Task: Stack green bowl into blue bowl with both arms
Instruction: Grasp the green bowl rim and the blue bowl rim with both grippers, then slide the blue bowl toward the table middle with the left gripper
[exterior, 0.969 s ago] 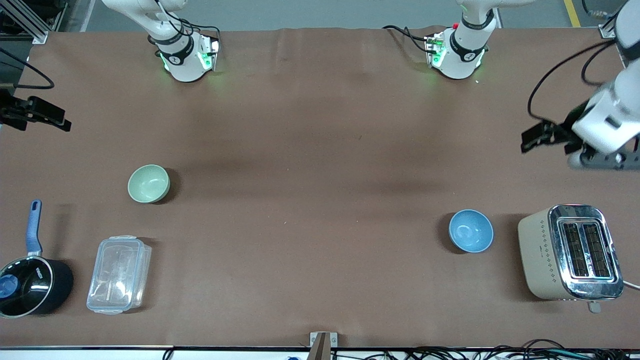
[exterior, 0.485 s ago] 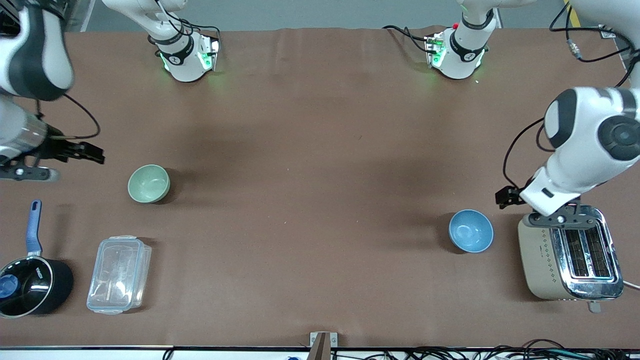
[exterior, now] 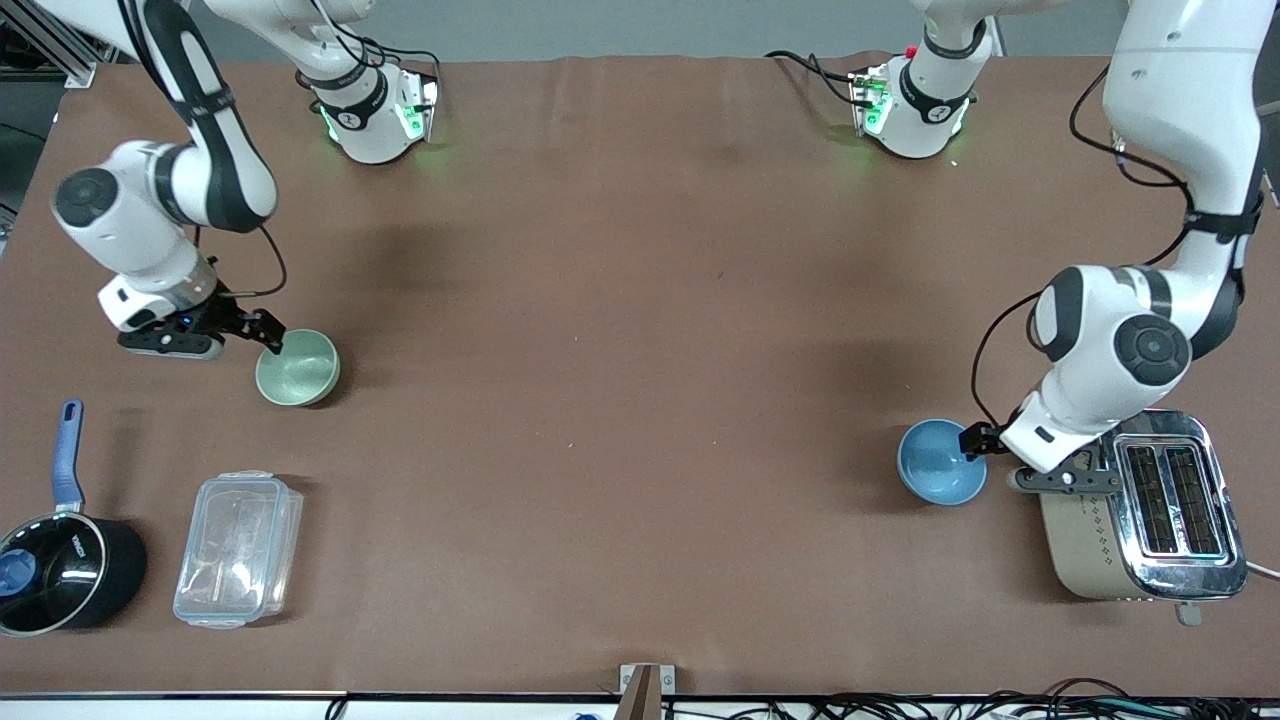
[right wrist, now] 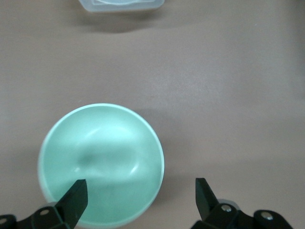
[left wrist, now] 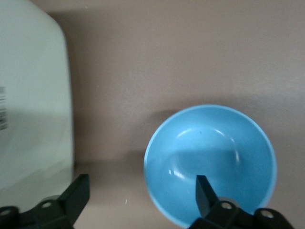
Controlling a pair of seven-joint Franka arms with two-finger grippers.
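The green bowl (exterior: 297, 368) sits on the brown table toward the right arm's end. My right gripper (exterior: 266, 337) is open above its rim; in the right wrist view (right wrist: 140, 193) one finger is over the inside of the green bowl (right wrist: 100, 160) and the other is outside it. The blue bowl (exterior: 938, 462) sits toward the left arm's end, beside the toaster. My left gripper (exterior: 975, 440) is open above its rim; in the left wrist view (left wrist: 140, 193) one finger is over the inside of the blue bowl (left wrist: 209, 160) and the other is outside it.
A beige and chrome toaster (exterior: 1140, 505) stands right beside the blue bowl and under the left wrist; it also shows in the left wrist view (left wrist: 28, 105). A clear plastic container (exterior: 238, 550) and a black saucepan (exterior: 60, 580) lie nearer the front camera than the green bowl.
Both arms have swung in from the table's ends and come down toward their bowls, the right toward the green bowl, the left toward the blue bowl. The bowls have not moved.
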